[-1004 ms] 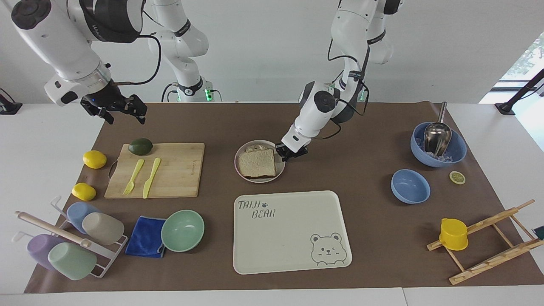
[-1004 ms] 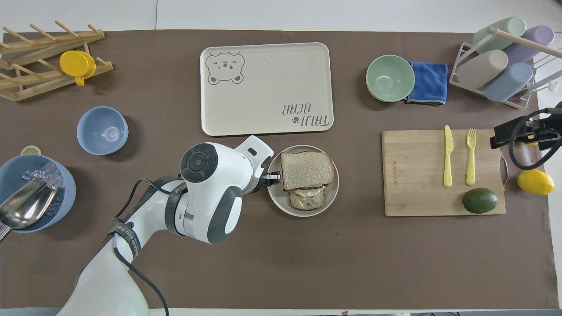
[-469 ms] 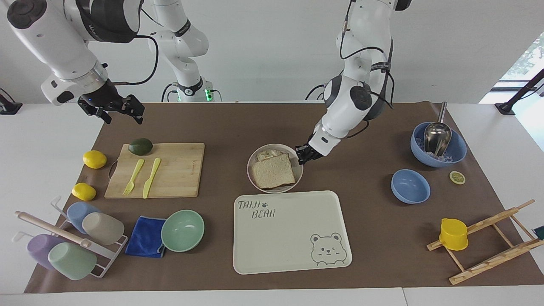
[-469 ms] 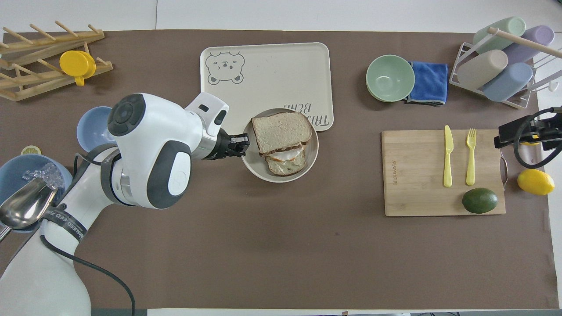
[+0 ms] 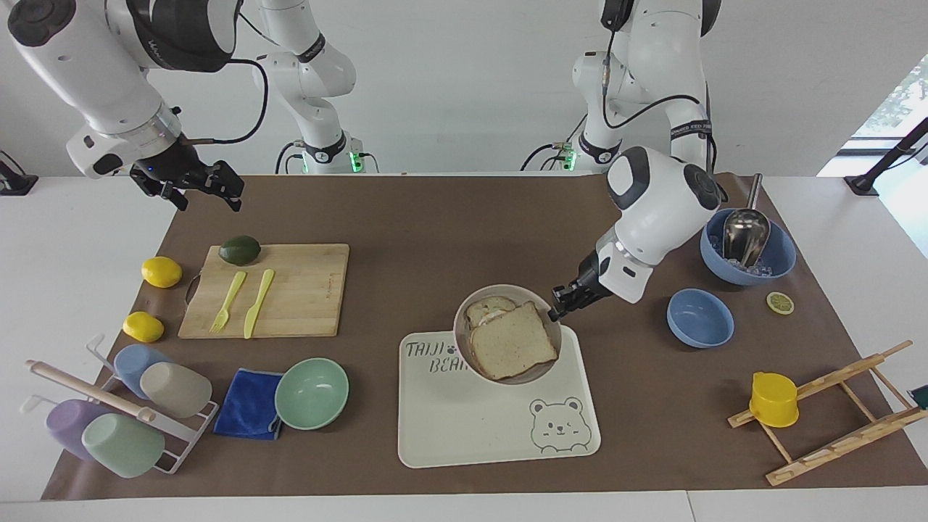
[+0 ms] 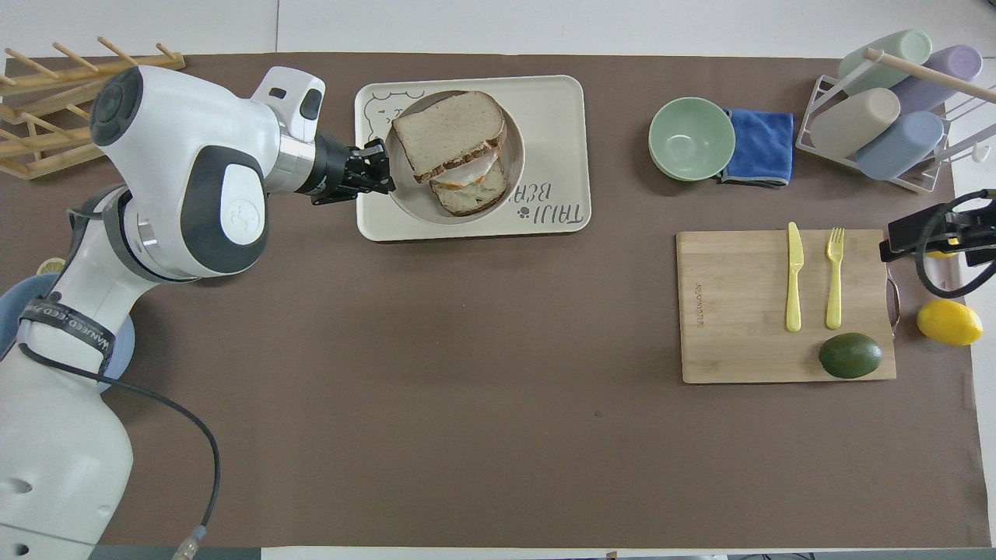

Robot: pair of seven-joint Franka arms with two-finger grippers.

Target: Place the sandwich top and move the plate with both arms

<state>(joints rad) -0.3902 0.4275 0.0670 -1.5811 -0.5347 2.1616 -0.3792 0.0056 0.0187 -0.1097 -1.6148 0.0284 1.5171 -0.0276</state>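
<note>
You have the brown mat [image 5: 406, 210] covering most of the table, w/ the cream bear tray [image 5: 500, 428] mid-table, farther from the robots than the mat's centre. Left arm [image 5: 652, 203] reaches in over the tray's edge; left gripper [image 5: 557, 313] is clamped on the rim of the plate [image 5: 464, 319], holding it in the air above the tray, tilted. On the plate the sandwich top [image 5: 513, 339] lies over the egg toast [image 5: 484, 310], offset so the toast sticks out toward the robots. Right arm [image 5: 94, 72] waits at its own end; right gripper [image 5: 206, 190] hangs over the mat's corner near the cutting board [image 5: 304, 290], fingers apart, nothing in them. Board carries avocado [image 5: 240, 249], yellow fork [image 5: 228, 301] & knife [image 5: 258, 302]. Green bowl [image 5: 312, 393] sits beside the tray, blue cloth [image 5: 246, 403] touching it.
</note>
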